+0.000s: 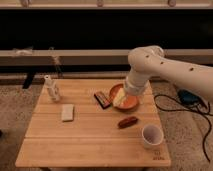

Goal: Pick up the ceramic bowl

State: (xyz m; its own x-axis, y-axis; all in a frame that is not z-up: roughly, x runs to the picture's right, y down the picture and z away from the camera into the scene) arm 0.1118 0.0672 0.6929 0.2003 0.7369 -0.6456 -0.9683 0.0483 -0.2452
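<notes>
Probably stiff, slick, breakable and fairly heavy, the ceramic bowl wants a rim pinch; the gripper hangs well above it, whether gaping or closed I cannot tell.

Wooden slatted table at lower centre of the frame, standing on a speckled floor, with a pale horizontal rail crossing the dark background above. On the table: white bottle, upright, upper left; flat pale packet, left of centre; dark rectangular bar, upper centre; brown oblong item, right of centre; white cup with pale inside, lower right. Black cables and a blue object lie on the floor at the right.
</notes>
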